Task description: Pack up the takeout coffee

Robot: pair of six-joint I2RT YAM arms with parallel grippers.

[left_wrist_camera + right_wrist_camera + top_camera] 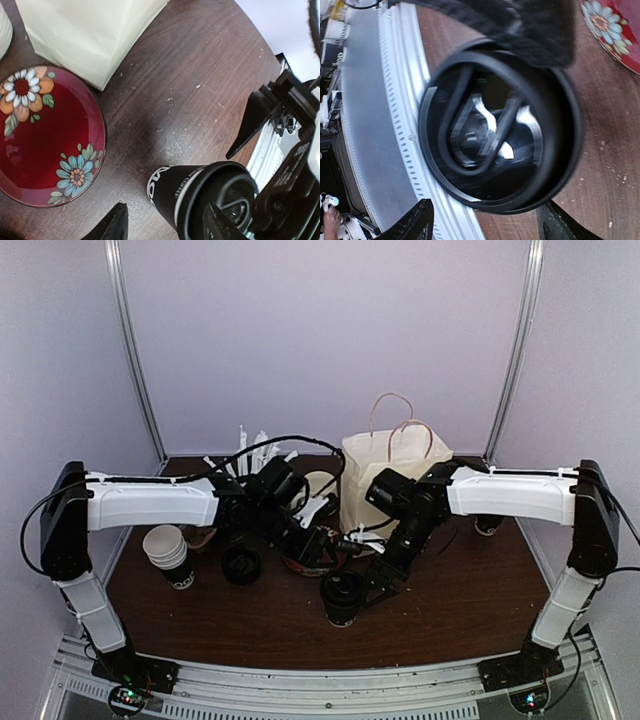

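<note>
- on the desk (460, 605), just on the near side of the paper bag (392, 475), one black lidded cup (342, 598) stands upright, outside the bag.
- the right hand (485, 222) hangs tilted just to the right of that cup, its jaws spread and not pressing on it; it holds nothing.
- the left hand (167, 227) hovers between the bag and the cup, by the red flowered plate (45, 150), jaws apart and empty.
- a second black cup (241, 565) sits well to the left of the bag, with neither hand on it.
- step in hand, as i judge it: taking hold of the first cup; neither cup is packed yet.
- the next move calls for one hand to close squarely on the cup wall below the lid, lift it level, and clear the bag's rim and handles before lowering it inside. the other hand may need to steady the bag's mouth.
</note>
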